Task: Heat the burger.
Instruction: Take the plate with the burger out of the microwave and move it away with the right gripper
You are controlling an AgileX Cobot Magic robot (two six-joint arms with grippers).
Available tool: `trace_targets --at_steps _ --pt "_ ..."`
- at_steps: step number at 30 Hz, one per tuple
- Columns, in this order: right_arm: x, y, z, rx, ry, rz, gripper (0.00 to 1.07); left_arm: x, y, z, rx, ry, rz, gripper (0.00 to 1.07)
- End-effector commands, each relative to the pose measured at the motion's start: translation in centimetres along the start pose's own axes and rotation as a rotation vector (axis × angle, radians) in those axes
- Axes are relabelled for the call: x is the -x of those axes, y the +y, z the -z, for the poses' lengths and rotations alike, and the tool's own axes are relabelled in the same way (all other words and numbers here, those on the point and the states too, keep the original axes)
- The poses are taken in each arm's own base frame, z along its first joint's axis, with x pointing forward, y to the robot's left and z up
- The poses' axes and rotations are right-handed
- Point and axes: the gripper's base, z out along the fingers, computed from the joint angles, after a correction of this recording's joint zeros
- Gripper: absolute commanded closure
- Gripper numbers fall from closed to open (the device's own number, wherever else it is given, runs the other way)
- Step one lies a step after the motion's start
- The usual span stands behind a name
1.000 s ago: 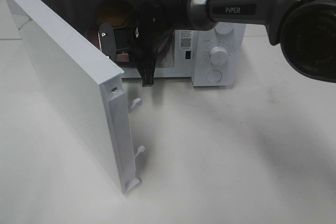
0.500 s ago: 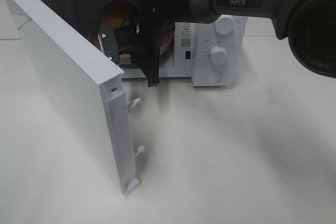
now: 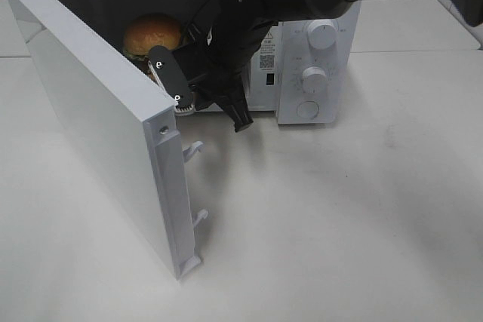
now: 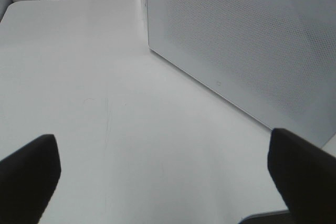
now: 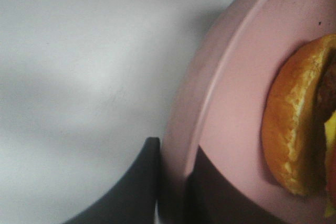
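White worktop, microwave open: your burger sits inside on a plate.
Your right claw pinches the plate rim; left claw gapes wide, empty.

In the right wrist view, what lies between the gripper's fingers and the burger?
Only bare pink plate: the right gripper pinches its rim, and the burger sits further in.

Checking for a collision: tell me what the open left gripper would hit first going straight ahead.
Probably the perforated white microwave door, angled across the path ahead of the left gripper; before it lies only bare white table. Depth is unclear.
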Motion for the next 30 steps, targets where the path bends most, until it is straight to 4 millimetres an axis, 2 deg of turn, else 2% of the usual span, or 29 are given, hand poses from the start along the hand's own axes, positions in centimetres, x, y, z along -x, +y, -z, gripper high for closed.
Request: trace_targets --at_steps 1,14,30 --pt "-0.4 -0.4 1.6 -0.059 -0.028 0.040 1.07 -0.1 -0.1 0.2 0.000 -0.028 0.001 0.06" --pt "-1.5 0.9 4.7 -0.060 -0.090 0.079 1.07 -0.1 -0.1 0.2 0.001 -0.028 0.001 0.06" --pt "-1.9 2.7 7.0 -0.050 -0.092 0.067 1.07 -0.1 -0.1 0.2 0.001 -0.028 0.001 0.06"
